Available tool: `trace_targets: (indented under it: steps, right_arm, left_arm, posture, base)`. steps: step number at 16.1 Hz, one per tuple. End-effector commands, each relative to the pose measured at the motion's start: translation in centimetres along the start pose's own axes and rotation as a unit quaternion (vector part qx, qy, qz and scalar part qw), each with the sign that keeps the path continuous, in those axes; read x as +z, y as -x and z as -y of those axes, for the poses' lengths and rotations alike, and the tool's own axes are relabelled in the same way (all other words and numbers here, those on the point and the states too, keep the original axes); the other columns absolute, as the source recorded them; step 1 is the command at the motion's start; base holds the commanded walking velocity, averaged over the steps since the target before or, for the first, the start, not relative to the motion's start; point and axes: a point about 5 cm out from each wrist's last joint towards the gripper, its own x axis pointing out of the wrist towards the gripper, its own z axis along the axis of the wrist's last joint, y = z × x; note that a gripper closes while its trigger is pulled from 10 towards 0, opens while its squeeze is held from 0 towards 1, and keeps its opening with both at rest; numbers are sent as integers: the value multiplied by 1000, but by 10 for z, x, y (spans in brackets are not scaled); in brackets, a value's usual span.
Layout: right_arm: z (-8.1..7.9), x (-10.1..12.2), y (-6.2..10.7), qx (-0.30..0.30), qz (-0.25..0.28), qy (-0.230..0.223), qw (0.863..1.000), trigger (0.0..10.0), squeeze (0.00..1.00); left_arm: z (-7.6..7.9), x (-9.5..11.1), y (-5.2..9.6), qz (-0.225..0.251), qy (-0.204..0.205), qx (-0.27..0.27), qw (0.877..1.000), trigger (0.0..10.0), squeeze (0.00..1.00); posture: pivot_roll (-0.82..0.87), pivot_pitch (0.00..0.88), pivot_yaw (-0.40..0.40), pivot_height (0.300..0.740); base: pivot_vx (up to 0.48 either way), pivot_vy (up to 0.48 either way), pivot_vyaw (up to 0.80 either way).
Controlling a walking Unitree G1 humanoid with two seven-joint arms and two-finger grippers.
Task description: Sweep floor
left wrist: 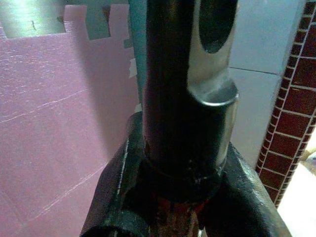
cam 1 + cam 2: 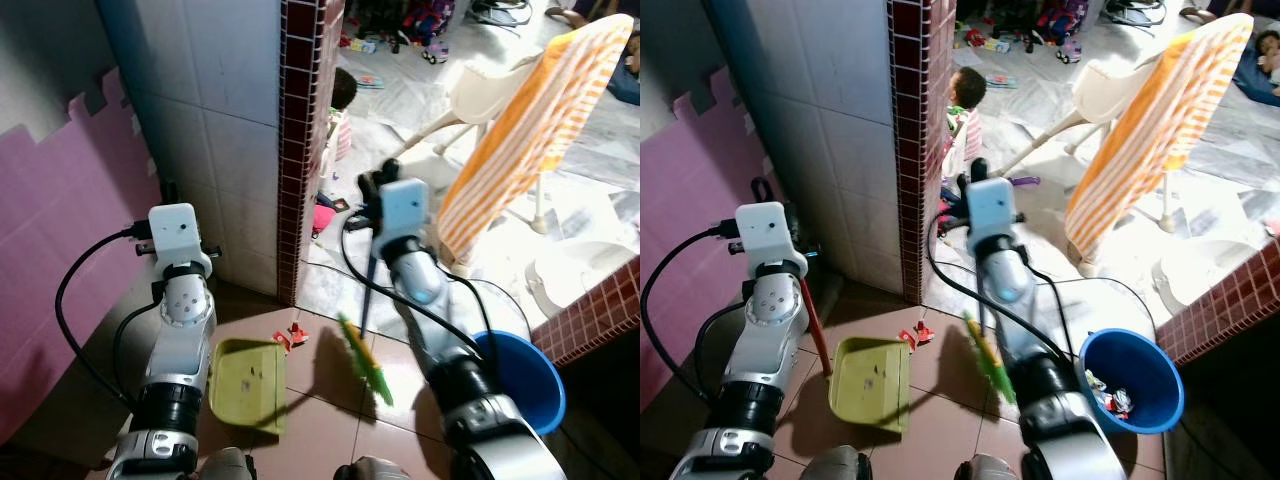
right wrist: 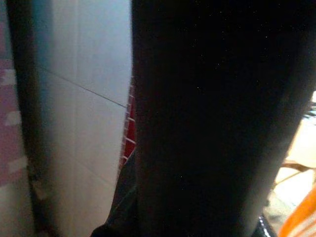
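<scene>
A yellow-green dustpan [image 2: 870,383] rests on the brown tile floor, with its red handle [image 2: 812,320] rising to my left arm. My left gripper [image 1: 180,197] is shut on the dark upper end of that handle. Just beyond the pan's far edge lie small red scraps of litter [image 2: 291,338]. My right gripper [image 2: 378,195] is shut on the thin dark handle [image 2: 367,292] of a broom. Its green bristles [image 2: 366,362] sit on the floor to the right of the scraps and the pan.
A blue bucket [image 2: 1130,380] holding some trash stands at the right by a low brick ledge [image 2: 590,320]. A brick-edged tiled wall corner [image 2: 300,150] is straight ahead, with pink foam matting [image 2: 60,240] on the left. Beyond it are a child [image 2: 965,95], a white high chair [image 2: 1110,85] and an orange-striped cloth [image 2: 530,140].
</scene>
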Motion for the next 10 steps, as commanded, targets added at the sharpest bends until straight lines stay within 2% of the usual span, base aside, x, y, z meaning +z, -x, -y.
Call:
trace_targets:
  steps: [1,3,5,7,9,10]
  right_arm:
    - [-2,18,-10,6,41,-1,999,10000,0]
    - [-9,32,-22,3,58,-26,998,10000,0]
    - [-6,47,-33,-2,87,-12,996,10000,0]
    - [-1,52,-35,-5,101,15,995,10000,0]
    - [5,47,-36,-2,96,42,994,10000,0]
    - [4,33,-33,18,74,61,995,10000,0]
  left_arm:
    - [0,20,-4,45,-2,-3,999,10000,0]
    - [-5,19,-2,40,-9,3,999,10000,0]
    - [-7,17,4,34,-13,5,999,10000,0]
    - [-8,13,9,28,-17,3,999,10000,0]
    - [-7,7,14,18,-20,0,1000,10000,0]
    - [-6,1,17,9,-16,-6,1000,10000,0]
  posture:
    - [18,48,-66,740]
    - [25,59,-66,740]
    - [32,73,-66,740]
    - [38,84,-67,740]
    - [41,97,-68,740]
    - [39,103,-67,740]
  base:
    - [0,0,0]
    - [0,0,0]
    - [0,0,0]
    - [0,0,0]
    - [0,0,0]
    - [0,0,0]
